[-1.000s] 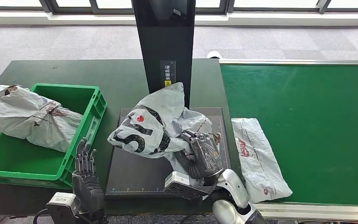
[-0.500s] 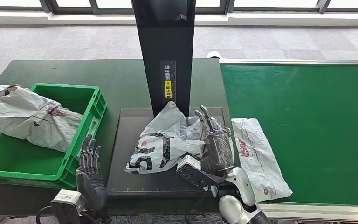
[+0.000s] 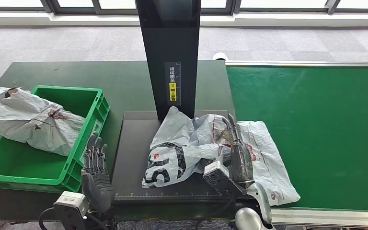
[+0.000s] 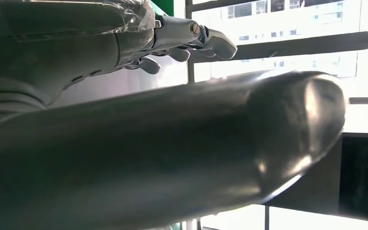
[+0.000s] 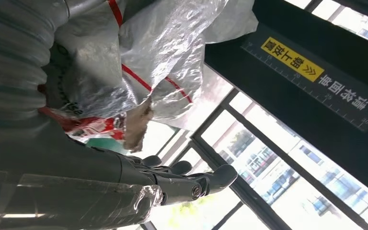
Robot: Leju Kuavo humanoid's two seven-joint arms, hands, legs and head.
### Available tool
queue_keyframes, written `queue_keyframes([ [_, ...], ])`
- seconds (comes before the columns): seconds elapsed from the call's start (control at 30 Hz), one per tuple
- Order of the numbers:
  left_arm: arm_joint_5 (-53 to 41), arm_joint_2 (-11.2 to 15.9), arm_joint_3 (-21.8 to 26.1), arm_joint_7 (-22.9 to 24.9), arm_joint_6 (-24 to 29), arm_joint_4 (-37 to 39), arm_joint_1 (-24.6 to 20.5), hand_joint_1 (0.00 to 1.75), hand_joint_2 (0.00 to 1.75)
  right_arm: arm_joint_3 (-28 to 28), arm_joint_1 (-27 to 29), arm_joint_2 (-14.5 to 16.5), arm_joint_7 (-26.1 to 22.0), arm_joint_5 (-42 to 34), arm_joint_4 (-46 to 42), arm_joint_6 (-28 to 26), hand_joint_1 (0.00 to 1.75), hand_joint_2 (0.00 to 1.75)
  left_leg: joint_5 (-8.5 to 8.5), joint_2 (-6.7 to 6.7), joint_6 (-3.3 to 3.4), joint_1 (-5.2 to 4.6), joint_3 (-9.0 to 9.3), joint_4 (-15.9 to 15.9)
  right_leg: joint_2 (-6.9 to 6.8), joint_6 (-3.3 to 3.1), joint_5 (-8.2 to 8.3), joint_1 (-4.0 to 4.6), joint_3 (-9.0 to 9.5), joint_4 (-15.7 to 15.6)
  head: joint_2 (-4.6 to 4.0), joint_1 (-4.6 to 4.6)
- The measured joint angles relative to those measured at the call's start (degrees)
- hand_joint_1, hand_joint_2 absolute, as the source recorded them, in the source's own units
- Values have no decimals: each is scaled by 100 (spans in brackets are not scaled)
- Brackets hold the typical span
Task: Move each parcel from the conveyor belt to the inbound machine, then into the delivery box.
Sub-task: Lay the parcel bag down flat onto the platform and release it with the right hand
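A crumpled grey-white parcel (image 3: 182, 151) with black print lies on the black plate (image 3: 130, 158) of the inbound machine (image 3: 171, 48), in front of its dark column. My right hand (image 3: 235, 154) stands just right of the parcel with fingers stretched out straight and nothing in it; the right wrist view shows the fingers (image 5: 187, 184) side by side under the parcel's plastic (image 5: 163, 62). My left hand (image 3: 95, 165) is raised with spread fingers between the plate and the green delivery box (image 3: 67, 89). A second flat white parcel (image 3: 270, 165) lies at the conveyor belt's (image 3: 316, 120) left edge.
The green box at the left holds grey bagged parcels (image 3: 33, 122) that spill over its far left side. The machine's column carries a yellow label (image 3: 173, 92). A dark green table (image 3: 76, 74) bears the box and the machine.
My right hand has lowered the printed parcel onto the plate, let go of it and slid to its right side. My left hand has crept a little forward and to the right.
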Motion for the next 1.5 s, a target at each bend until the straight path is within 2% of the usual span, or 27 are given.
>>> queue_keyframes([
  [0.17, 0, -25, 0, 18, -32, 6, -42, 0, 0, -113, 120, -7, 122, -98, -152, 112, 0, 175, 0, 7, 0, 0, 0, 0, 3, -2, 1, 0, -5, 0, 0, 0],
  [0.27, -1, -26, 0, 102, -94, 24, -94, 0, 0, -147, 224, -79, 708, -159, -239, 631, 0, 175, 0, 4, 0, 0, 0, 0, 2, -2, 1, 1, -4, 0, 0, 0],
  [0.4, -90, -25, 0, 327, -169, 73, -187, 0, 0, -165, 578, -348, 1399, -155, -415, 1251, 0, 175, -1, 0, 1, -1, -5, 0, -1, -1, 0, 0, -5, 0, 0, 0],
  [0.53, -232, -15, 0, 463, -128, 135, -210, 0, 0, -174, 910, -606, 1532, -199, -550, 1369, 0, 175, -4, 2, 1, -2, -8, 0, 1, -1, 0, -1, -9, 0, 0, 1],
  [0.67, -398, -2, 0, 577, -46, 194, -199, 0, 0, -175, 1012, -748, 1539, -267, -585, 1376, 0, 175, -4, 4, 1, -2, -8, 0, 1, -1, 0, -1, -10, 0, 0, 0],
  [0.87, -485, 47, 0, 797, 141, 244, -80, 0, 0, -191, 1070, -916, 1225, -705, -622, 1433, 0, 175, -2, 5, -1, -1, -6, -1, 2, -2, 0, 0, -9, 0, 0, 0],
  [1.2, -572, 115, 0, 716, 185, 222, 24, 0, 0, -282, 1162, -974, 913, -793, -904, 1132, 0, 175, -1, 5, -1, -1, -7, 0, 2, -1, 1, -1, -9, 0, 0, 0],
  [1.27, -683, 121, 0, 627, 149, 207, 29, 0, 0, -295, 1207, -969, 537, -790, -1056, 773, 0, 175, -1, 5, -1, -1, -7, 0, 2, -1, 1, -1, -9, 0, 0, 0],
  [1.4, -718, 120, 0, 373, 80, 112, 54, 0, 0, -368, 1347, -888, -658, -1176, -1575, -187, 0, 175, -1, 5, -1, -1, -6, -1, 2, -2, 0, 0, -9, 0, 0, 0],
  [1.5, -655, 119, 0, 140, -25, 28, 79, 0, 0, -402, 1495, -844, -1292, -1738, -2015, -457, 0, 175, -2, 5, -2, -1, -7, -1, 2, -2, 0, 0, -10, 0, 0, 0],
])
